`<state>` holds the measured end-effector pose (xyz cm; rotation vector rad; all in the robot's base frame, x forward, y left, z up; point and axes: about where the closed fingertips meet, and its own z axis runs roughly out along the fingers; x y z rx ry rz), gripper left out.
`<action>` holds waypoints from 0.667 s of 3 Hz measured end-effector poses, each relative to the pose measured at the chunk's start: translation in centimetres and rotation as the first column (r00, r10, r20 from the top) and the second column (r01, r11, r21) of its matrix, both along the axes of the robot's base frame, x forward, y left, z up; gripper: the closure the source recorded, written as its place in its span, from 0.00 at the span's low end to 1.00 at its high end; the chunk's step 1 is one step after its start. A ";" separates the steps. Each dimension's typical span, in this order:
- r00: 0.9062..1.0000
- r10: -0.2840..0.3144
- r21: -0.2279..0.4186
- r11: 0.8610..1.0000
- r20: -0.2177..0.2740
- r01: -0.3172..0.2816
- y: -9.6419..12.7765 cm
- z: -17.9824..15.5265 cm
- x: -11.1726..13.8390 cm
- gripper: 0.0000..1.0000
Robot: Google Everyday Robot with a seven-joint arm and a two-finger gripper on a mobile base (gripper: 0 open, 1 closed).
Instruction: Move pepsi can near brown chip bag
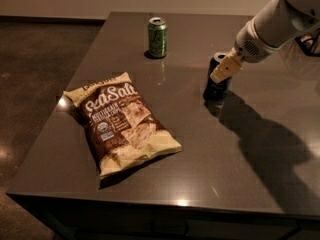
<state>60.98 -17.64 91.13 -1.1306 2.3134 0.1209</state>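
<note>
The pepsi can, dark blue, stands upright on the dark table, right of centre. My gripper, cream-yellow at its tip, comes down from the white arm at the upper right and sits at the can's top and front, partly covering it. The brown chip bag, brown and cream with "Sea Salt" lettering, lies flat at the table's left side, well apart from the can.
A green can stands upright at the back of the table, left of the pepsi can. The table's left and front edges drop to a dark floor. The arm's shadow falls across the table's right side.
</note>
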 end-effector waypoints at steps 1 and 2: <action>0.999 0.049 0.018 0.999 0.001 -0.049 1.7 0.6 -0.6 0.70; 0.991 0.132 0.035 0.991 0.003 -0.132 4.4 1.4 -2.0 0.93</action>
